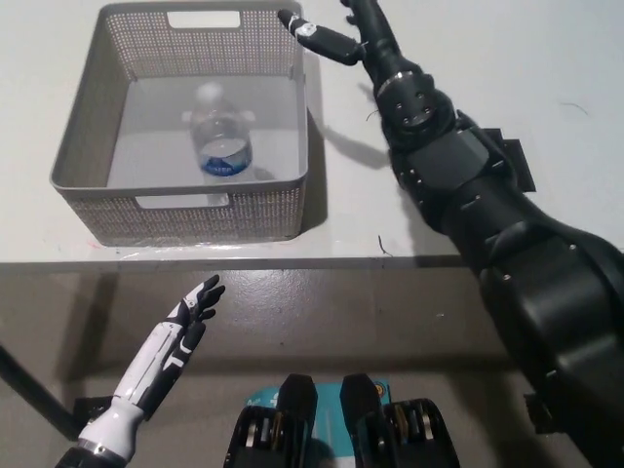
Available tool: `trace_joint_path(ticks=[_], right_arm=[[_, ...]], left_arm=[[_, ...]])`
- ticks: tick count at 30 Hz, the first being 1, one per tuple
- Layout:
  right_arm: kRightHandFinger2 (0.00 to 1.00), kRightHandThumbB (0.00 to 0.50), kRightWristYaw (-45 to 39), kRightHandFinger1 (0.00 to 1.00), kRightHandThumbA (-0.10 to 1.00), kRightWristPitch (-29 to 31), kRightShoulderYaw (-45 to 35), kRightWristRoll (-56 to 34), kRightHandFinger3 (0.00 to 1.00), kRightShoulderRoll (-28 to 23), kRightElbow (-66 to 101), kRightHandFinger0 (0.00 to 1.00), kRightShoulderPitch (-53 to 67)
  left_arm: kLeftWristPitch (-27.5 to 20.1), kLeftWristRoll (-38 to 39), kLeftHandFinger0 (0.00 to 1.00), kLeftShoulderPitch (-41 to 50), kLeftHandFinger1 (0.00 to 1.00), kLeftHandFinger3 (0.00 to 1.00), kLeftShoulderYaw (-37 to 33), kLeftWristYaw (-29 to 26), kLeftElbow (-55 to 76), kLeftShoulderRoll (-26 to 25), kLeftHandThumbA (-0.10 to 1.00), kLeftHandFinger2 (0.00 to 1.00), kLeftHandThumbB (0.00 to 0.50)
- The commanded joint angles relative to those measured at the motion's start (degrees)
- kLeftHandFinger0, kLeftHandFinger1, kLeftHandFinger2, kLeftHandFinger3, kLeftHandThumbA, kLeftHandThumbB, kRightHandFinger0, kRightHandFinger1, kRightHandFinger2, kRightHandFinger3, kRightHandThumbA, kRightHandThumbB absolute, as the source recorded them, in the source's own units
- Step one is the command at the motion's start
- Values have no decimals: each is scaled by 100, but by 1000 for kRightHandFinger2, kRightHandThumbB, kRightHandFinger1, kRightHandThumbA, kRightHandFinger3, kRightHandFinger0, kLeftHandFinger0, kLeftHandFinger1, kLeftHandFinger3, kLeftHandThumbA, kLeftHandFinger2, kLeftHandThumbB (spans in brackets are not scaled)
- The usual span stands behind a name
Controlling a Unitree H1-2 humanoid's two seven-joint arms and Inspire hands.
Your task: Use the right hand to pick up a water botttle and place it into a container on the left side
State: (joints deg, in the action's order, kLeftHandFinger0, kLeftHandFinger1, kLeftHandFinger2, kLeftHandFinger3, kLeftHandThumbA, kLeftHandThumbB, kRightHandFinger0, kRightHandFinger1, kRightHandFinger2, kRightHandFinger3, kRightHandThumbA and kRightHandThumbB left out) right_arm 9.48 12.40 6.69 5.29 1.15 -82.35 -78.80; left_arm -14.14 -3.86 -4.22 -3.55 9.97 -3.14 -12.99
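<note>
1 white table (468, 58) (grey floor (322, 322) below) bears a basket (83, 146).

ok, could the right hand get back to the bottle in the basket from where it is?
Probably yes. The right hand hangs open above the basket's far right corner, the basket is open-topped, and the bottle lies alone on its floor with nothing over it. The left hand rests low, clear of the path.

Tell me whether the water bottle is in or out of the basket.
In. The water bottle lies inside the grey basket, with the right hand clear of it.
</note>
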Motion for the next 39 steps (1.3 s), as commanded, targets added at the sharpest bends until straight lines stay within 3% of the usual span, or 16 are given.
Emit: trace_joint_path(ticks=[1, 9, 12, 13, 15, 20, 23, 24, 28, 31, 33, 35, 36, 39], right_arm=[[1000, 419, -334, 1000, 1000, 109, 70, 97, 1000, -197, 252, 1000, -476], [1000, 450, -722, 1000, 1000, 443, -275, -216, 1000, -834, 785, 1000, -716], [1000, 449, -953, 1000, 1000, 528, -506, -366, 1000, -1239, 2002, 1000, -243], [1000, 418, -1037, 1000, 1000, 373, -590, -447, 1000, -1377, 2788, 1000, 113], [1000, 418, -1104, 1000, 1000, 137, -647, -505, 1000, -1491, 3733, 1000, 561], [1000, 409, -1151, 1000, 1000, -354, -864, -774, 1000, -1649, 6886, 1000, 2594], [1000, 381, -1225, 1000, 1000, -415, -882, -1051, 1000, -1615, 7962, 1000, 3575], [1000, 371, -1224, 1000, 1000, -250, -814, -1051, 1000, -1604, 8575, 1000, 4409], [1000, 322, -1171, 1000, 1000, -70, -630, -1006, 1000, -1395, 8961, 1000, 5422], [1000, 328, -1106, 1000, 1000, 417, -496, -879, 1000, -1186, 8697, 1000, 6047], [1000, 384, -992, 1000, 1000, 468, -514, -924, 1000, -961, 8539, 1000, 6419], [1000, 386, -1006, 1000, 958, 540, -529, -1105, 1000, -836, 8431, 1000, 6625], [1000, 333, -966, 1000, 940, 807, -551, -1140, 1000, -727, 8179, 1000, 6829], [1000, 292, -995, 1000, 974, 1061, -528, -1148, 1000, -580, 7758, 1000, 7141]], left_arm=[[-56, 62, 1000, -124, 1000, 1000, -19, 114, 33, -102, 1000, 1000, 250], [35, 43, 1000, -185, 1000, 1000, -8, 138, 35, -118, 1000, 1000, 241], [8, 74, 1000, -183, 1000, 1000, 6, 148, -9, -118, 1000, 1000, 275], [3, 112, 1000, -182, 1000, 1000, 17, 158, -7, -117, 1000, 1000, 274], [28, 104, 1000, -172, 1000, 1000, 30, 137, -2, -106, 1000, 1000, 284], [42, 95, 1000, -3, 1000, 1000, 69, 78, 73, -84, 1000, 1000, 256], [-6, 143, 1000, 159, 1000, 1000, 71, 43, 58, -5, 1000, 1000, 255], [-29, 124, 1000, 214, 1000, 1000, 64, 15, -3, 31, 1000, 1000, 264], [-109, 72, 1000, 438, 1000, 1000, 105, -98, -18, 112, 1000, 1000, 246], [-221, 37, 1000, 500, 1000, 1000, 124, -146, -92, 133, 1000, 1000, 225], [-269, 56, 1000, 520, 1000, 1000, 157, -158, -127, 131, 1000, 1000, 218], [-297, 70, 1000, 543, 1000, 1000, 178, -165, -137, 134, 1000, 1000, 215], [-259, 80, 1000, 542, 1000, 1000, 190, -175, -134, 156, 1000, 1000, 216], [-278, 73, 1000, 530, 1000, 1000, 210, -188, -166, 199, 1000, 1000, 210]])
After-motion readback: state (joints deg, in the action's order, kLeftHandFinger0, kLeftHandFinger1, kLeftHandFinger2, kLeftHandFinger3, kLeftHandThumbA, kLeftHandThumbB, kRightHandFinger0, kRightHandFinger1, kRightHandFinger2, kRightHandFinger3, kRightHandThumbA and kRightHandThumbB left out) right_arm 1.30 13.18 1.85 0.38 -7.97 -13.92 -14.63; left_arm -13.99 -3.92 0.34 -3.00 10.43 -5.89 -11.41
